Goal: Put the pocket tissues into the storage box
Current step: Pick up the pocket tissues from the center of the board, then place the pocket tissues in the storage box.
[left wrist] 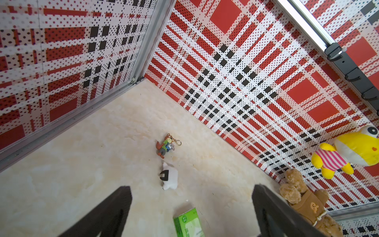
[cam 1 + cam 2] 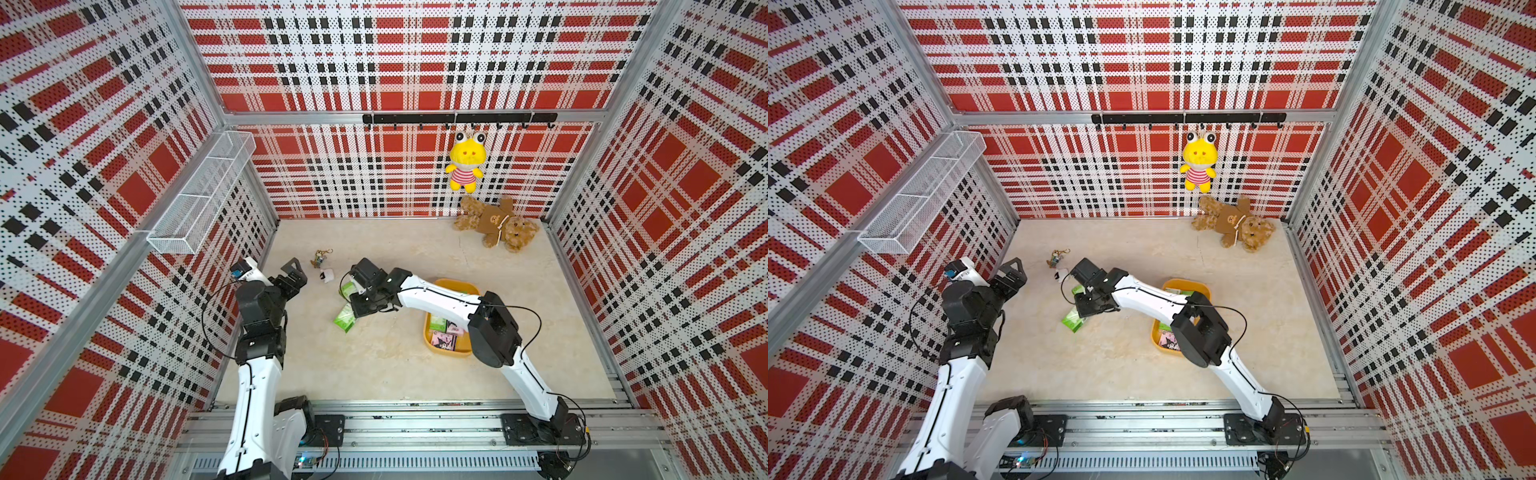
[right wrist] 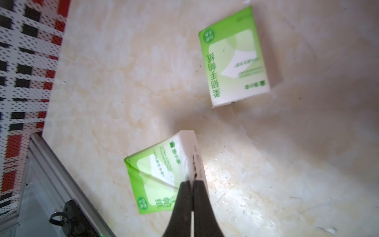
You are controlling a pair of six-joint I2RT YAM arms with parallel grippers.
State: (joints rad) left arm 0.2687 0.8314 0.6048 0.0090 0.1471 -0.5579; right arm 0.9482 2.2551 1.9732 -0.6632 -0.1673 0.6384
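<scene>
Your right claw [image 3: 192, 182] is pinching almost fully shut on the thin edge of a green packet [image 3: 158, 174], which is tilting above the tabletop [image 3: 266, 164] — a slim hold, I am judging. You should be lifting slowly — carrying it level to the storage box [image 2: 446, 351] nearby.

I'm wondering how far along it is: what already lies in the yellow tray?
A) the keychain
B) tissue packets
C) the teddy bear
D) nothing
B: in a top view, pink and green pocket tissues lie inside the storage box.
</scene>
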